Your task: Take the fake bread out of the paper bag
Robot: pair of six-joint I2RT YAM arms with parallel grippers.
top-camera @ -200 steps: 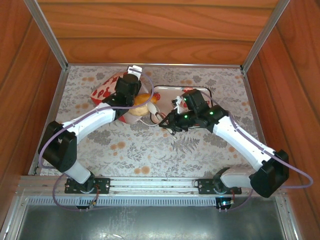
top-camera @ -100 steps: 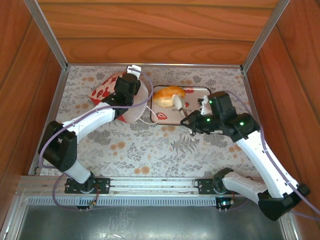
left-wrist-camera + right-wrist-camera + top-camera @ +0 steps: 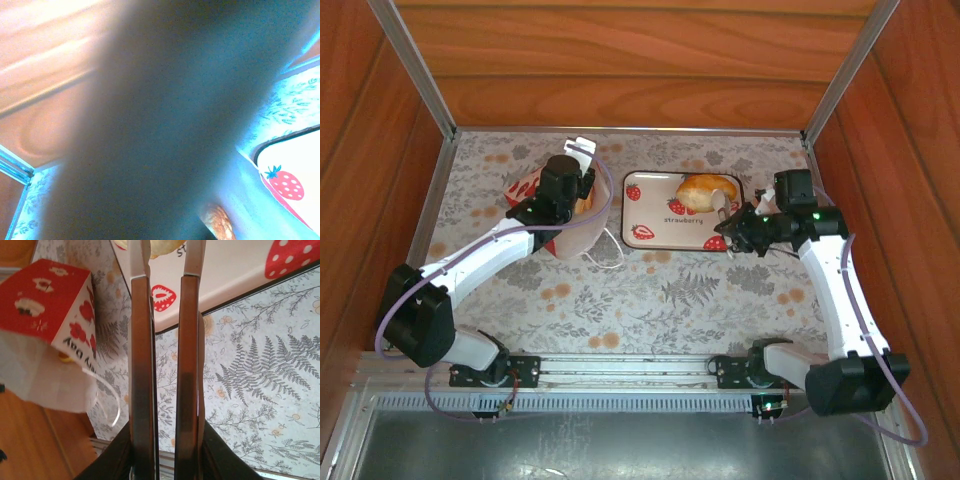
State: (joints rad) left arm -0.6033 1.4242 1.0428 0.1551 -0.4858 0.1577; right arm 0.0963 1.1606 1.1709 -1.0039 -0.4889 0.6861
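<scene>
While the golden-brown glossy round toy bun (image 3: 698,188) is resting on the right half of the white rectangular tray printed with red strawberries (image 3: 655,215), I am holding my right gripper (image 3: 723,212) against the bun's right side, reaching in over the tray's right end. Its jaws are standing narrow and parallel. In the right wrist view the bun's pale edge is lying between the white fingertips (image 3: 139,257), so they are pinching that edge.

Just left of the tray, the small white paper bag with a red band of white flowers (image 3: 582,228) is lying tipped over on the grey floral table covering (image 3: 650,290). Its red band is pointing to the far left and its white part is facing the near right. A thin white cord handle (image 3: 118,400) is trailing from the bag onto the covering.

I am stretching my left arm across the bag, with my left gripper (image 3: 580,152) sitting at the bag's far side. I cannot tell how those jaws are standing, since the left wrist view is blurring at close range. A strawberry-printed corner of the tray is showing at that view's lower right.
</scene>
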